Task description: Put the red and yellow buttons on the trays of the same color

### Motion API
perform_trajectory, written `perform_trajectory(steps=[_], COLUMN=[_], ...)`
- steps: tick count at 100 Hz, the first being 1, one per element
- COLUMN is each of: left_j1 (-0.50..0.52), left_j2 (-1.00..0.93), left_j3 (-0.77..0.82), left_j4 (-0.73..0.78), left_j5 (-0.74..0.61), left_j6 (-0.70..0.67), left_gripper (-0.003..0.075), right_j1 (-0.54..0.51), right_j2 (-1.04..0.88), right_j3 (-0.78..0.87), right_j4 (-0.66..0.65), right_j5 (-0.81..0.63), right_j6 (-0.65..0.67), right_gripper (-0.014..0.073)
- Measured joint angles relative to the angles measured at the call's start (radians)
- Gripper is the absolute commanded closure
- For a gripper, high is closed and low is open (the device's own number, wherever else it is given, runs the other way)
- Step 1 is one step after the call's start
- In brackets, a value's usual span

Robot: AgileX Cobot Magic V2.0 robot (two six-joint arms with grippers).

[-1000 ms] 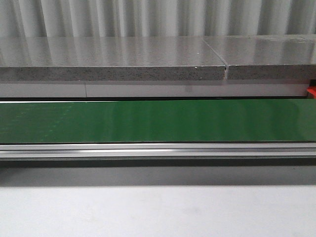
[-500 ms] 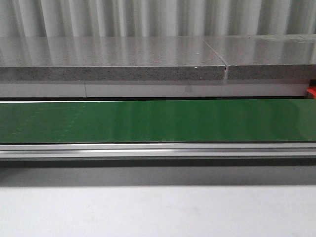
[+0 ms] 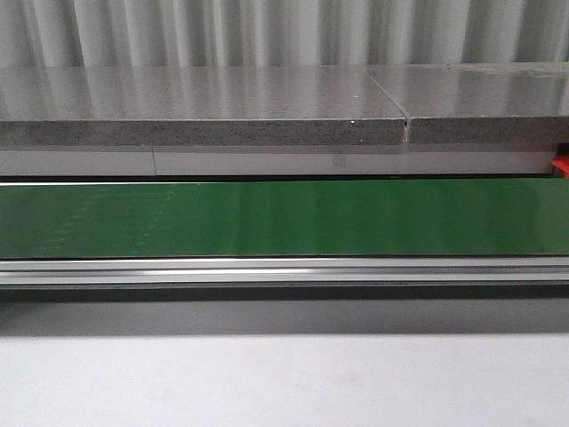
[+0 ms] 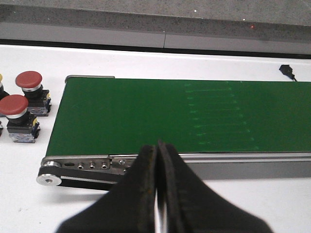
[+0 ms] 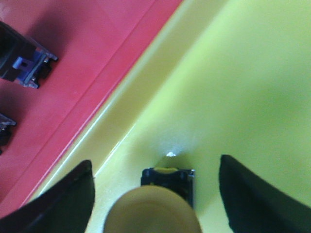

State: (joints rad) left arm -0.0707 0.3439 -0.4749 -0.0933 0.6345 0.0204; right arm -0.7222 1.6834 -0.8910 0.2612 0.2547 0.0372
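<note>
You have the green belt [image 3: 284, 218] bare across the front view, no readable writing anywhere. Yellow tray [image 5: 243, 87] sits edge to edge with the red tray [image 5: 73, 58]. Your right gripper [image 5: 155, 194] is spread wide over the yellow tray, a yellow button [image 5: 153, 211] standing between its fingers, untouched. Left gripper [image 4: 158, 189] is pressed closed, empty, near the belt's end. Two red buttons [image 4: 17, 114] wait beside that end.
</note>
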Motion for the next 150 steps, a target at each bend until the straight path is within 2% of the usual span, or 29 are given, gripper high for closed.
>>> perform_trajectory(steps=[23,45,72,87,108,117,129,150], left_j1=[0.000,0.000,0.000,0.000,0.000,0.000,0.000,0.000], left_j2=[0.000,0.000,0.000,0.000,0.000,0.000,0.000,0.000], left_j3=[0.000,0.000,0.000,0.000,0.000,0.000,0.000,0.000], left_j4=[0.000,0.000,0.000,0.000,0.000,0.000,0.000,0.000], left_j5=[0.000,0.000,0.000,0.000,0.000,0.000,0.000,0.000], left_j6=[0.000,0.000,0.000,0.000,0.000,0.000,0.000,0.000], left_gripper=[0.0741,0.0741,0.0741,0.0741,0.0741,0.0741,0.0741,0.0741], right_j1=[0.018,0.099,0.342,0.484,0.603,0.631,0.663,0.678], right_j2=[-0.076,-0.244,-0.473,-0.581,-0.702,-0.754,-0.831,-0.938], right_j3=[0.000,0.000,0.000,0.000,0.029,0.073,0.129,0.199], right_j4=[0.000,0.000,-0.021,-0.034,-0.052,-0.053,-0.056,-0.056], right_j5=[-0.021,-0.073,-0.075,-0.027,0.048,0.063,0.092,0.182], right_j6=[-0.002,-0.002,-0.037,-0.094,-0.177,-0.195,-0.211,-0.230], right_gripper=[0.0013,0.0013,0.0013,0.0013,0.0018,0.0056,0.0150,0.0415])
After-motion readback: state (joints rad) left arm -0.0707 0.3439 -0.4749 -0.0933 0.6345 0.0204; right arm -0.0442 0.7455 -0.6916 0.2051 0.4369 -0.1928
